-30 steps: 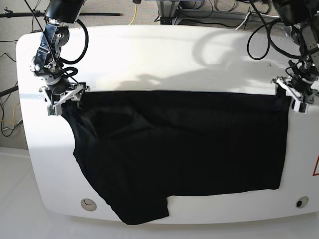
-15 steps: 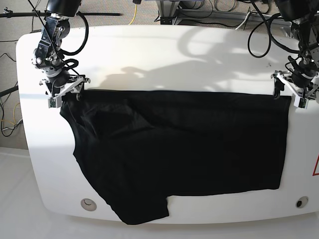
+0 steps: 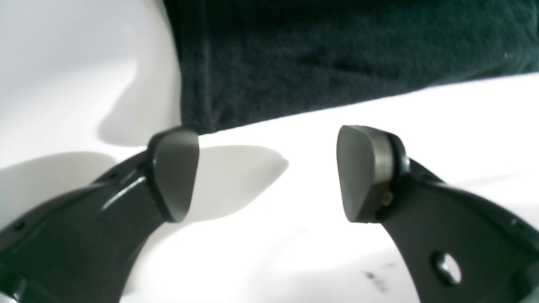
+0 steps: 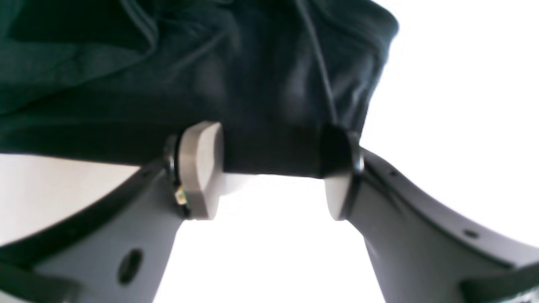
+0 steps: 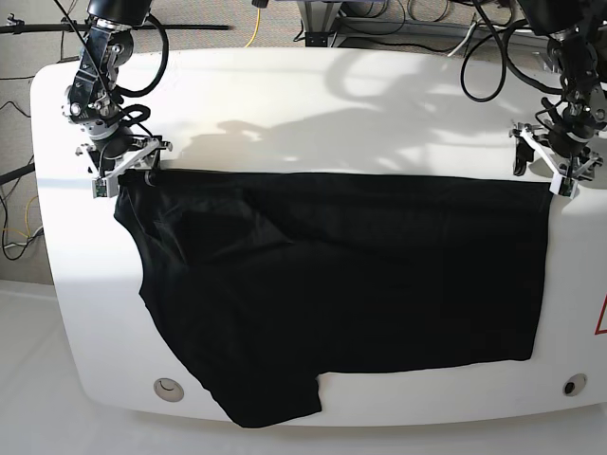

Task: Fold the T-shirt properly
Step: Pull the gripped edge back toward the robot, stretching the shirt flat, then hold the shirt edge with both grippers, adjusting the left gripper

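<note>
The T-shirt (image 5: pixel 341 284) lies spread across the white surface (image 5: pixel 313 104), one sleeve drooping over its near edge. My left gripper (image 3: pixel 269 168) is released, clear of the cloth; my right gripper (image 4: pixel 271 168) straddles the rumpled corner, unclenched. A shallow pinch could slip there.

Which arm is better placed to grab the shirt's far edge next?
Right, probably. The right gripper is open with the T-shirt hem already between its fingers. The left gripper is open too, but over bare table, with the shirt corner just beyond its fingertips.
</note>
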Robot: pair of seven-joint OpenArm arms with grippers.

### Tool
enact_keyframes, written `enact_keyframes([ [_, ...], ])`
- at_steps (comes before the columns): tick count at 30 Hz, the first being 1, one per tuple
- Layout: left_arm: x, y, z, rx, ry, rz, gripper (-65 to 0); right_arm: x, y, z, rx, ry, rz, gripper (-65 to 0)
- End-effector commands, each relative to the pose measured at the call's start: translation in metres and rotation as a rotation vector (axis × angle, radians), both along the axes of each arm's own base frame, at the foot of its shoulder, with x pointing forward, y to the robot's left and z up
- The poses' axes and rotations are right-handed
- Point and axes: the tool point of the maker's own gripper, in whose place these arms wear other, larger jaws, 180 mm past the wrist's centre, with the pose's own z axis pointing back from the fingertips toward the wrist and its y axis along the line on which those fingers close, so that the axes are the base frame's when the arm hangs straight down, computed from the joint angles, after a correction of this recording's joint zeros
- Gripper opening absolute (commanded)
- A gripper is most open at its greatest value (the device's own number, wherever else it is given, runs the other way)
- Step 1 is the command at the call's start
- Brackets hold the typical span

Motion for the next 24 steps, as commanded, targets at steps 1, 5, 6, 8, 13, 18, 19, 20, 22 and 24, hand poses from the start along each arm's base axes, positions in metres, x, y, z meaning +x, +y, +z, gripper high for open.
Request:
enact_keyframes([
  [1,0.007,0.005,0.014,0.019,-0.047,-0.008,-18.8,0.010,-0.010,0.015,-0.015,-0.062,-0.013,-29.3],
  [5,0.008,0.003,0.014,0.019,-0.049,-0.019,-19.3,0.011,-0.017,0.016,-0.014,-0.073,-0.037,-29.3],
  [6,0.008,0.002,0.014,0.018,-0.050,-0.023,-19.4,0.012,-0.020,0.017,-0.013,-0.076,-0.045,-29.3],
  [8,0.006,-0.001,0.005,0.014,-0.022,-0.031,-18.8,0.015,-0.030,0.018,-0.009,-0.091,-0.077,-29.3],
  [13,0.006,-0.002,-0.001,0.001,-0.005,-0.029,-18.7,0.018,-0.035,0.016,-0.001,-0.088,-0.094,-29.5],
  [18,0.004,-0.001,-0.012,-0.024,0.020,-0.022,-18.4,0.016,-0.032,0.005,0.014,-0.059,-0.092,-30.8],
  [19,0.005,-0.001,-0.015,-0.033,0.027,-0.019,-18.4,0.016,-0.030,0.001,0.022,-0.052,-0.088,-31.5],
  [20,0.006,-0.001,-0.019,-0.042,0.034,-0.014,-18.3,0.015,-0.028,-0.003,0.029,-0.045,-0.085,-32.2],
  [22,0.004,0.000,-0.025,-0.051,0.053,-0.009,-18.2,0.013,-0.027,-0.009,0.039,-0.031,-0.088,-35.5],
  [24,0.001,0.000,-0.032,-0.061,0.071,-0.003,-18.3,0.011,-0.027,-0.015,0.047,-0.018,-0.089,-40.3],
])
